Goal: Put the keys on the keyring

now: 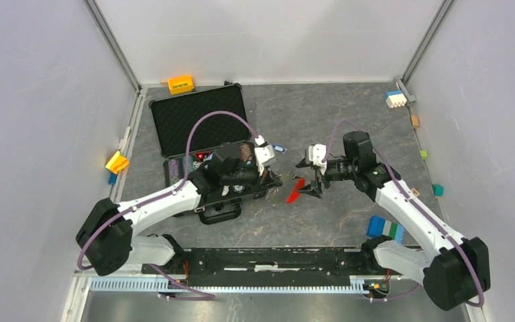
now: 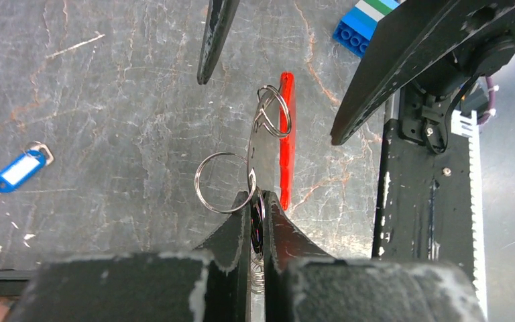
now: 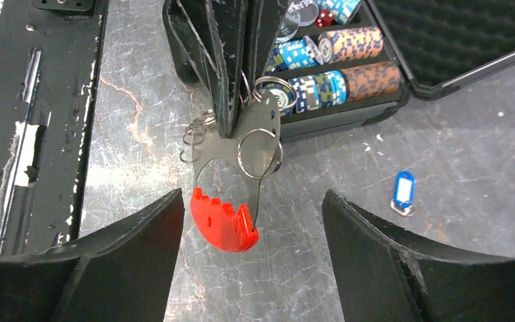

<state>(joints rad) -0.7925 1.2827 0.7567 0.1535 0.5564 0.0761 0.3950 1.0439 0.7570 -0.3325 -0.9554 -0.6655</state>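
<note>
The keyring (image 3: 245,144) is a flat silvery metal piece with several wire rings and a bright red end (image 3: 222,225). My left gripper (image 2: 258,199) is shut on its metal plate and holds it above the table, red end pointing towards my right gripper. It also shows in the left wrist view (image 2: 268,117) and in the top view (image 1: 295,191). My right gripper (image 3: 251,196) is open, its fingers (image 3: 141,258) either side of the red end without touching it. One key with a blue plastic head (image 3: 403,190) lies alone on the table, also seen in the left wrist view (image 2: 19,170).
An open black case (image 1: 198,121) holding rows of poker chips (image 3: 335,67) stands behind the left gripper. A blue, green and white block (image 1: 385,228) lies by the right arm. Coloured blocks (image 1: 180,84) line the walls. A black rail (image 1: 275,258) runs along the near edge.
</note>
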